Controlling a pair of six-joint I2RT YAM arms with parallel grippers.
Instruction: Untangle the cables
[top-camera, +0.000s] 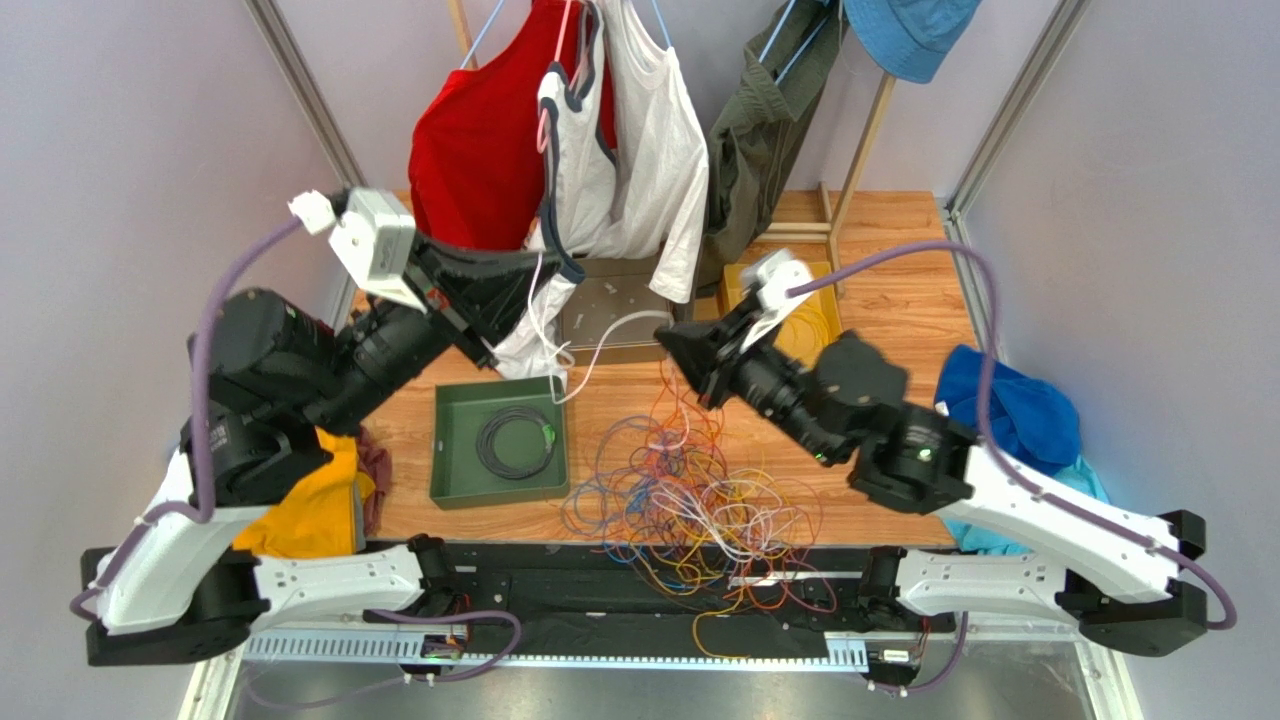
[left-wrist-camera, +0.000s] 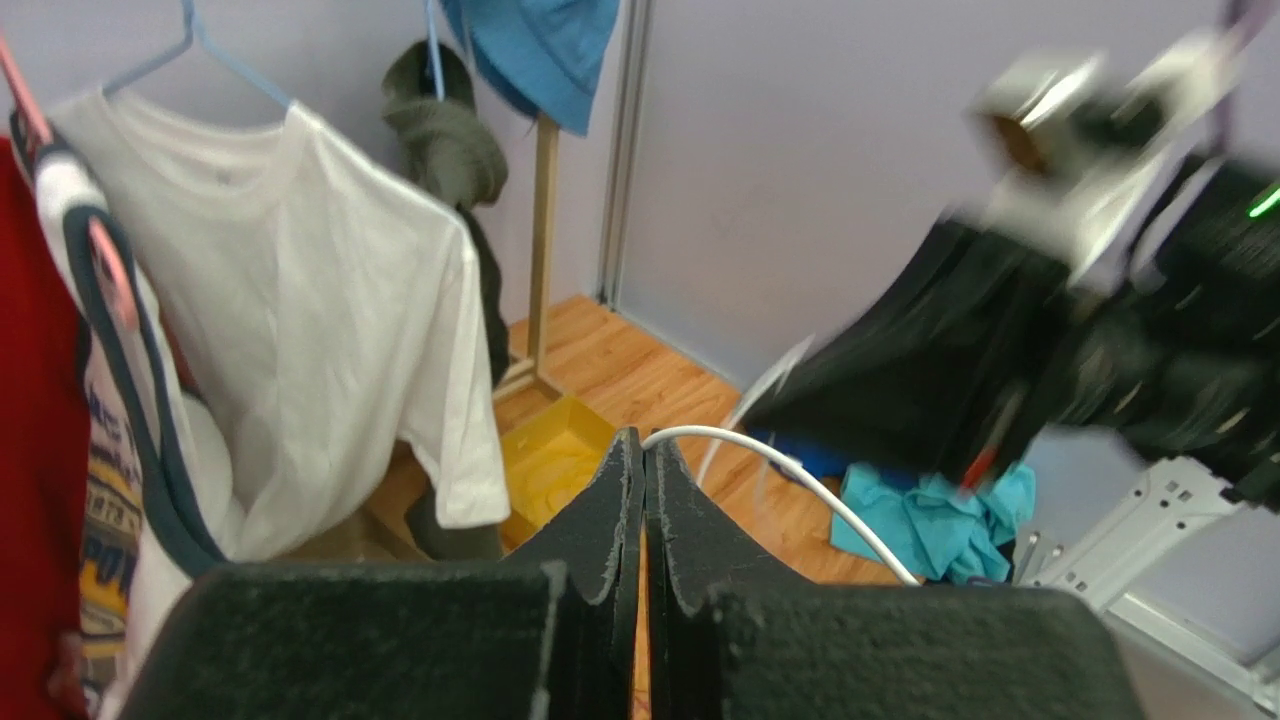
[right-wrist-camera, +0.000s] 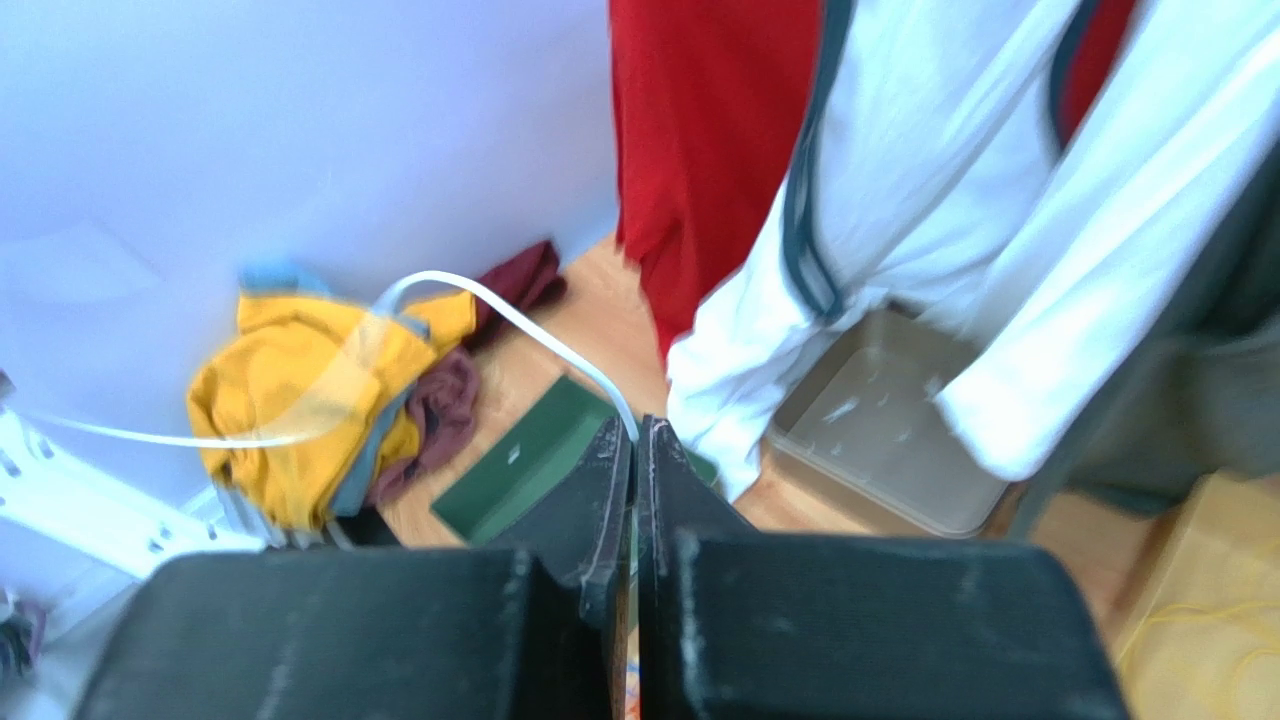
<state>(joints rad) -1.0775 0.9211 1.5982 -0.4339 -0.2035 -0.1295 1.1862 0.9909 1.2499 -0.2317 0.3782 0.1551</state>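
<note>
Nearest the arm bases, most of the cables (top-camera: 691, 510) lie in a loose, many-coloured snarl at the near edge of the table (top-camera: 902, 323), spilling over it and well below both tools. Just left of the snarl, a green tray (top-camera: 451, 480) holds a black coil (top-camera: 516, 440). Farther back and raised, the left gripper (top-camera: 565, 276) and the right gripper (top-camera: 669, 339) are each clenched on one white cable (top-camera: 616, 326), which sags between them and drops a loop towards the tray's far corner. Whether its tail runs into the snarl cannot be told. If it does, spreading the arms would likely drag the heap or cinch a knot. The thin cable could also slip from the pinched tips. Behind, the hanging clothes (top-camera: 631, 135) sit close to the left gripper, so a lift there risks snagging cloth.
</note>
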